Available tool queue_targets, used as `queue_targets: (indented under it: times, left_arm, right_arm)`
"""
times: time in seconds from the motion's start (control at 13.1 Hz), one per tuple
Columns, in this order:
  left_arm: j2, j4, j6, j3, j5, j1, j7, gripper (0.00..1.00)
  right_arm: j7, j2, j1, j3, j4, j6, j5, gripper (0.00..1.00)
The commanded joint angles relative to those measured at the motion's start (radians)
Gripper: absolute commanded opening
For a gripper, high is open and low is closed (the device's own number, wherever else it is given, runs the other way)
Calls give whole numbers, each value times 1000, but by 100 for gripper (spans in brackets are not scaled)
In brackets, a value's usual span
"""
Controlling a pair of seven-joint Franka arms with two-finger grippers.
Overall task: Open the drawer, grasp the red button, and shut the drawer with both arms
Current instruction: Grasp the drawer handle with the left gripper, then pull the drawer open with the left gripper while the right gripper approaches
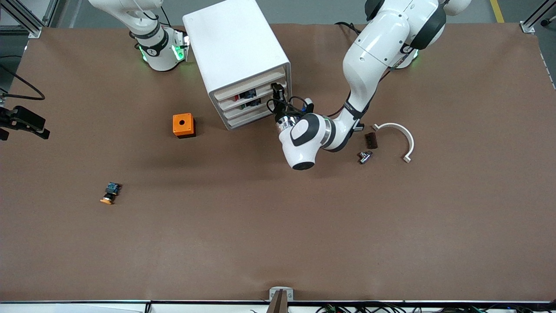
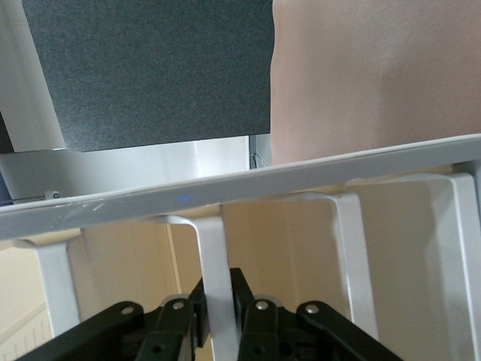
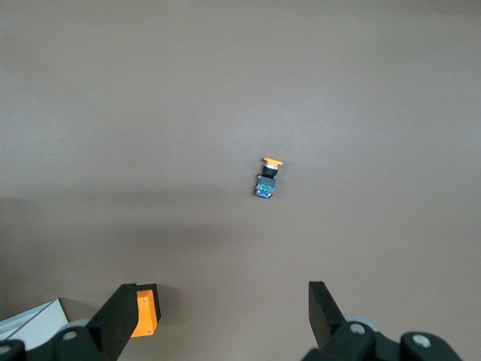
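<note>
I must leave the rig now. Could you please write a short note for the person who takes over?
Left gripper: shut on a white handle rib of the cabinet front, at the drawer stack.
Right gripper: open, waiting up over the table, holding nothing.
Drawer: not pulled out yet.
Red button: something red shows in the stack; unclear.
Done: handle gripped.
Left: pull open, take button, close.
</note>
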Motion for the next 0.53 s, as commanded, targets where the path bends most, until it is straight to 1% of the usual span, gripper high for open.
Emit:
queue_targets:
  times: [0.0,0.23,0.46]
  left_arm:
    - [6,20,-8,8,-20,26,5,12]
    - [6,20,14,10,-32,81,6,13]
    - [10,20,34,8,-35,135,9,14]
  right_arm:
    - [8,-12,6,5,-8,-14,-2,100]
    - [9,22,52,5,-3,3,-2,100]
    - [138,68,101,5,-3,35,-2,100]
